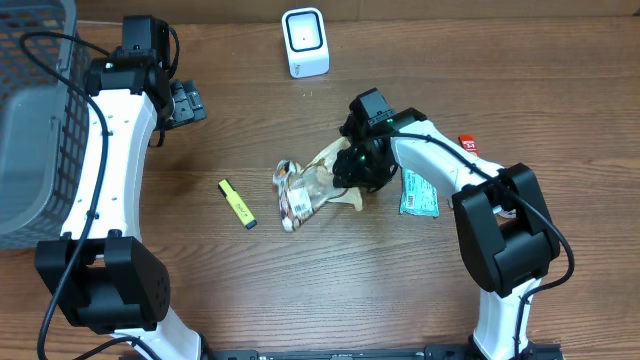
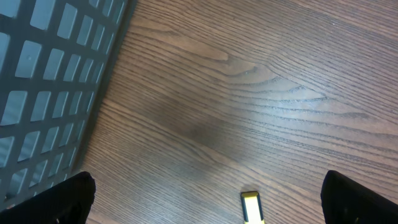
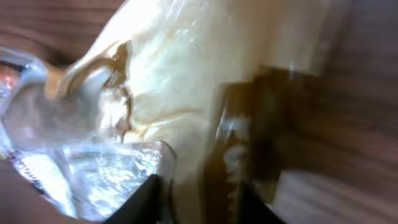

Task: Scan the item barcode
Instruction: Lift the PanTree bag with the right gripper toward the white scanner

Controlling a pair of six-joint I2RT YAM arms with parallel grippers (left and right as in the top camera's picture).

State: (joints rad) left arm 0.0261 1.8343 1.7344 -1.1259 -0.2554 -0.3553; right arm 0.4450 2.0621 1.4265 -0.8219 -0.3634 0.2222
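Observation:
The item, a crinkled cream and clear plastic snack bag (image 1: pixel 308 186), lies mid-table. My right gripper (image 1: pixel 352 176) is at its right end. In the right wrist view the bag (image 3: pixel 180 81) fills the frame, and the right gripper (image 3: pixel 202 202) has its two dark fingers closing on a fold of the cream film. A barcode shows on the bag. The white scanner (image 1: pixel 305 42) stands at the back of the table. My left gripper (image 1: pixel 187 103) hovers open at the far left, its fingertips (image 2: pixel 68 199) wide apart over bare wood with nothing between them.
A yellow highlighter (image 1: pixel 237 203) lies left of the bag, its tip in the left wrist view (image 2: pixel 250 206). A teal packet (image 1: pixel 419 193) and a small red item (image 1: pixel 467 145) lie beside the right arm. A grey wire basket (image 1: pixel 30 120) fills the left edge.

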